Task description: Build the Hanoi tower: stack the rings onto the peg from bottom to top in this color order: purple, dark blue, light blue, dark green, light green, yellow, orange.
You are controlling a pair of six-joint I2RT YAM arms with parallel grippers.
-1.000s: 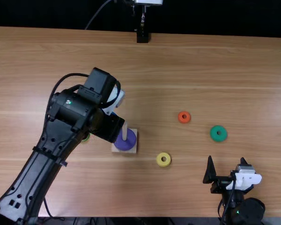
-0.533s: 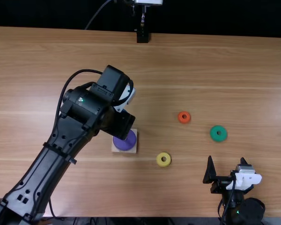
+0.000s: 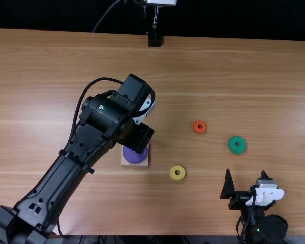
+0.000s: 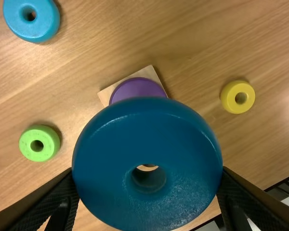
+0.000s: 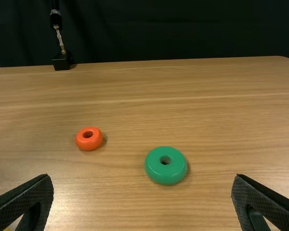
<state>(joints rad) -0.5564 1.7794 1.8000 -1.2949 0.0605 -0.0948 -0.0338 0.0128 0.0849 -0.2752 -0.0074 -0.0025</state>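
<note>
Black left gripper (image 3: 139, 138): clamped on dark blue ring (image 4: 147, 139), partly hiding purple ring (image 3: 135, 156)
Right gripper (image 3: 245, 173): fingers apart, well right of purple
Light blue ring (image 4: 41, 25): left
Dark green ring (image 3: 237, 149): well right
Light green ring (image 4: 28, 144): left
Yellow ring (image 3: 173, 177): near right
Orange ring (image 3: 200, 131): farther right

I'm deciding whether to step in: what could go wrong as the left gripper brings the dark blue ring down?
The left gripper holds the dark blue ring above the purple ring. I can't tell whether its hole lines up with the peg; if not, it might catch on the tip and tilt.
An off-centre push could shift the wooden base.
Pinched only at its sides, the ring might also twist between the fingers.
</note>
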